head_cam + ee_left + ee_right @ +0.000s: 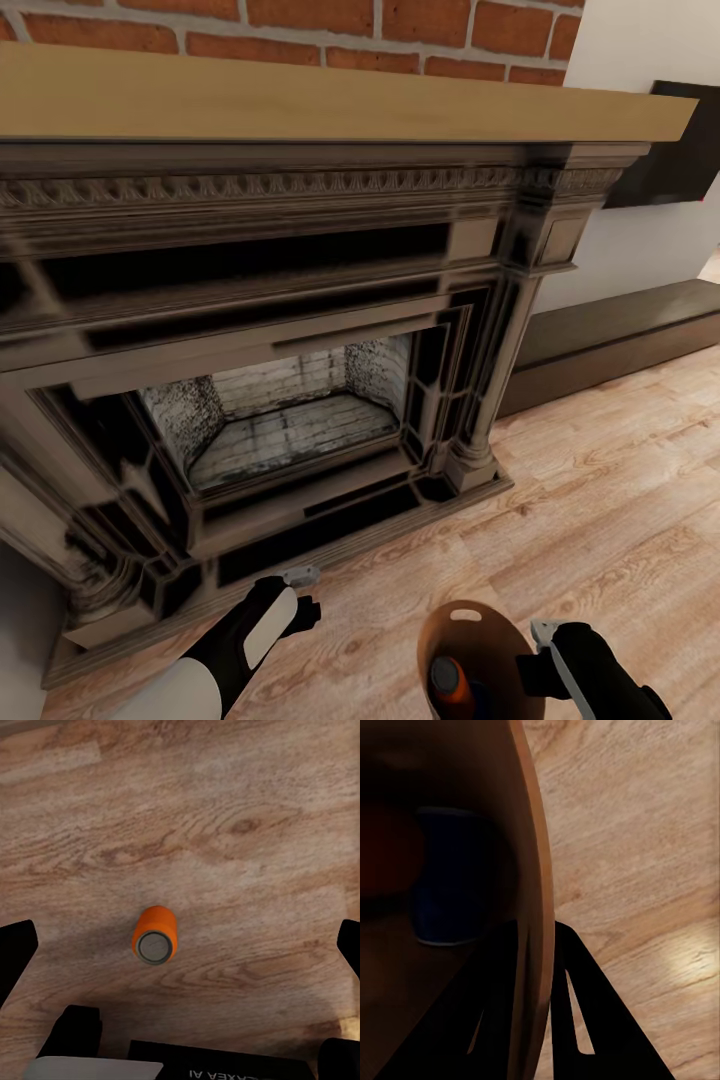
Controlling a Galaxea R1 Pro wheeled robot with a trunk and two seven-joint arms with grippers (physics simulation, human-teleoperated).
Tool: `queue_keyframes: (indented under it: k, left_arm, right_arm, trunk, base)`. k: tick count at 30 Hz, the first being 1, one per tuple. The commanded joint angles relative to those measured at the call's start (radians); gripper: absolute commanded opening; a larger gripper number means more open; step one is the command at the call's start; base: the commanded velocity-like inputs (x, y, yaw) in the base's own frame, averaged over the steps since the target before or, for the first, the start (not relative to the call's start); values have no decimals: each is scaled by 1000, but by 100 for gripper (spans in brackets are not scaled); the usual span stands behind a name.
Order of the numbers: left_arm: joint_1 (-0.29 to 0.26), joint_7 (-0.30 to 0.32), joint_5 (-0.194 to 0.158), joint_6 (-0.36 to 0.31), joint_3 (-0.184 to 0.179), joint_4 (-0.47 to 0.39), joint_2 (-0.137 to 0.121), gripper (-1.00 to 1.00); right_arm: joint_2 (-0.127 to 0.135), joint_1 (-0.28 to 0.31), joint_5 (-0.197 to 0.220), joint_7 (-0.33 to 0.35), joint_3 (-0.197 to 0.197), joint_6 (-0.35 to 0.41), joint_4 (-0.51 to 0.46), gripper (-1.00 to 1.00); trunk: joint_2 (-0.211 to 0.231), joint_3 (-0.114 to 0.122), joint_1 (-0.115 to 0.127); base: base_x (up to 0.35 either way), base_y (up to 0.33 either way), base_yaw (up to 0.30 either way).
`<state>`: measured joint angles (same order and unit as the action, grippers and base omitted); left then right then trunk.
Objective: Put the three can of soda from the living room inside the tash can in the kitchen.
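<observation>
My copper-brown bin sits upright on the wood floor, an orange can and a blue can inside; another orange can stands alone on the planks.

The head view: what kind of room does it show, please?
Most likely a living room: a dark carved fireplace under a wooden mantel, a red brick chimney above it, and a light wood plank floor.

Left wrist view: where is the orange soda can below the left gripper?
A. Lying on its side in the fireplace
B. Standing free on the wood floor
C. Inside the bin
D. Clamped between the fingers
B: the orange can stands upright on the plank floor, with the open left gripper well above it, not touching it.
</observation>
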<state>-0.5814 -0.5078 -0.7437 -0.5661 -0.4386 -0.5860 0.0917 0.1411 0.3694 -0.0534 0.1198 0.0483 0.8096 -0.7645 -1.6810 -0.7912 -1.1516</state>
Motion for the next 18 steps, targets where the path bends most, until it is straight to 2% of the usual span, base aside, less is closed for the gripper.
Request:
queue_keyframes:
  k: [1,7,9,12,18]
  left_arm:
    - [0,0,0,0,0,0,0,100]
    - [0,0,0,0,-5,15,0,100]
    - [0,0,0,0,-7,23,0,100]
    - [0,0,-1,0,-9,34,0,100]
    - [0,26,-1,0,-10,65,-1,100]
  right_arm:
    - [10,0,13,6,1,1,0,-100]
    - [64,0,18,7,5,5,-1,-100]
    - [77,0,19,7,21,8,-1,-100]
    - [87,1,18,7,52,12,-1,-100]
    - [90,2,15,8,67,15,-2,-100]
  trunk:
    - [0,0,0]
    - [0,-6,0]
    - [0,-9,0]
    - [0,-14,0]
    - [0,-23,0]
  base:
    - [0,0,0]
    - [0,0,0]
    - [0,0,0]
    - [0,0,0]
    - [0,0,0]
